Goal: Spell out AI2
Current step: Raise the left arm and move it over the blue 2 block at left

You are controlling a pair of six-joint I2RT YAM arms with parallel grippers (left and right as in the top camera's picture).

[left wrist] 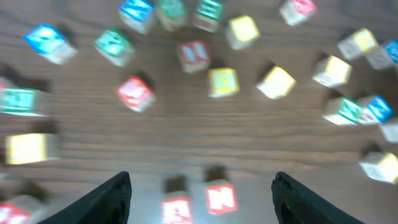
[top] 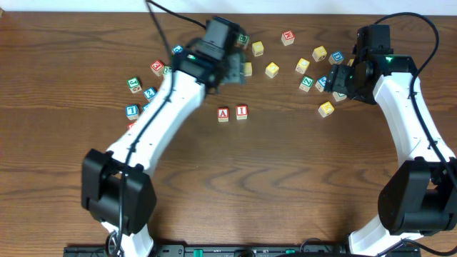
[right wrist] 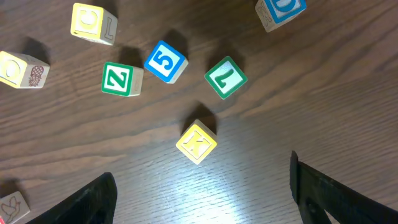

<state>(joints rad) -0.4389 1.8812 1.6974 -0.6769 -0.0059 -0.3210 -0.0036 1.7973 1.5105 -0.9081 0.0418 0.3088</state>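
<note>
Dark wooden tabletop (top: 285, 178), strewn with cubes. The left jaws (left wrist: 199, 190) stand wide and hold nothing; just below and between them the red A (left wrist: 177, 210) and I (left wrist: 221, 198) sit side by side. A blue-edged cube, probably the 2 (top: 150, 93), lies off to their left beside the forearm, so this arm is nearer. Well apart, the right jaws (right wrist: 199, 186) gape empty before a yellow cube (right wrist: 197, 142).
</note>
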